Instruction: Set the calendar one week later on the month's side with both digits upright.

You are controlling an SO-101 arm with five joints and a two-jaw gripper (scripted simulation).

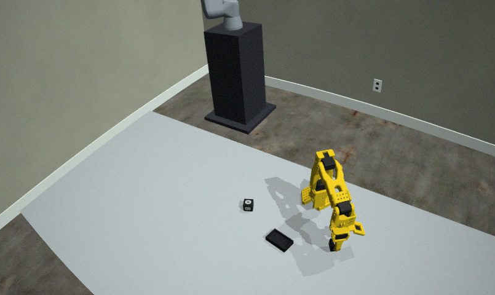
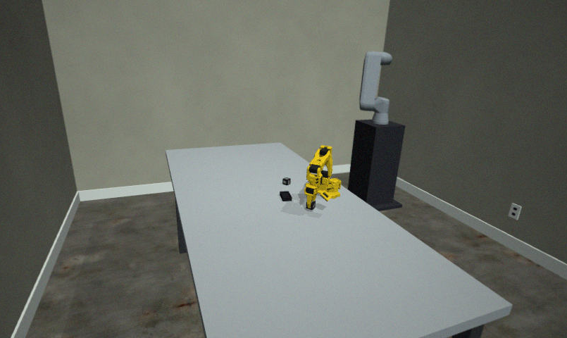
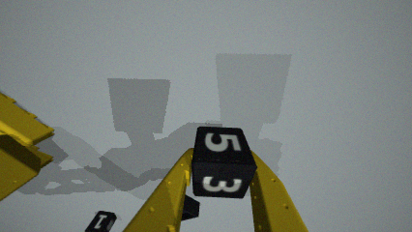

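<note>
My gripper point(image 3: 222, 166) is shut on a black digit cube point(image 3: 222, 160) whose faces show 5 and 3, and holds it low over the table. In the top view the gripper point(image 1: 336, 245) stands to the right of the flat black tray point(image 1: 279, 239), apart from it. The tray is empty and lies flat; it also shows in the exterior view point(image 2: 285, 196). The second black cube point(image 1: 248, 204) stands on the table beyond the tray, with a 0 on top; it also shows in the exterior view point(image 2: 286, 180). A dark piece marked 1 point(image 3: 101, 222) shows at the wrist view's bottom edge.
The arm's yellow base point(image 1: 317, 195) stands behind the gripper near the table's far edge. A black pedestal point(image 1: 237, 72) with a grey arm stands on the floor beyond the table.
</note>
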